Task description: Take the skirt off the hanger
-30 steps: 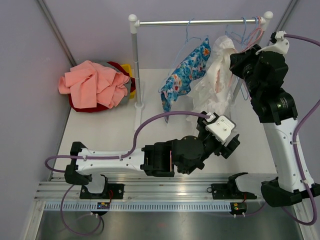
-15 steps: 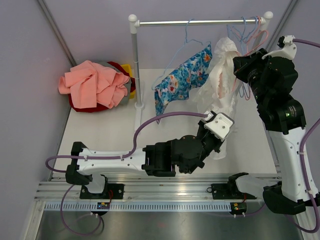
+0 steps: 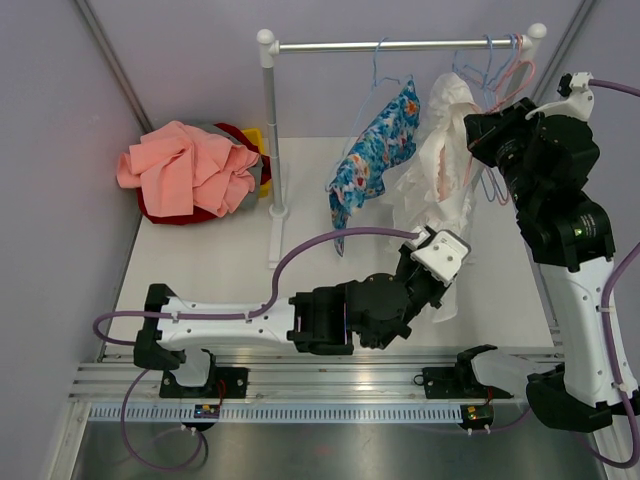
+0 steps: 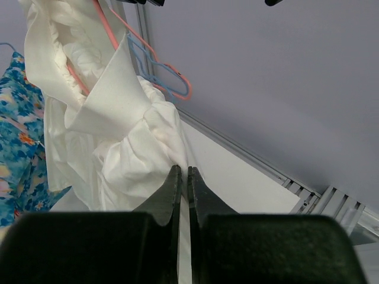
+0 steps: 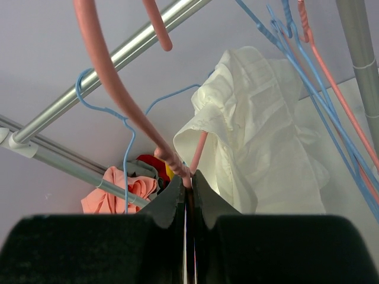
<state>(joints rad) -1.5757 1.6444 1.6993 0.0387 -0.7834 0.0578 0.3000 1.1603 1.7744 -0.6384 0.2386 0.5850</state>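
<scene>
Skirt (image 3: pixel 445 130): white, soft, light, bunched on pink hanger (image 5: pixel 111 80) at 1 o'clock. Left gripper (image 4: pixel 183 171) jaws clamped on hem; right gripper (image 5: pixel 186 177) jaws pinching hanger.

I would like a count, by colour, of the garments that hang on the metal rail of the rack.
White ruffled fabric skirt: 0
Blue floral fabric garment: 1
Total: 1
</scene>
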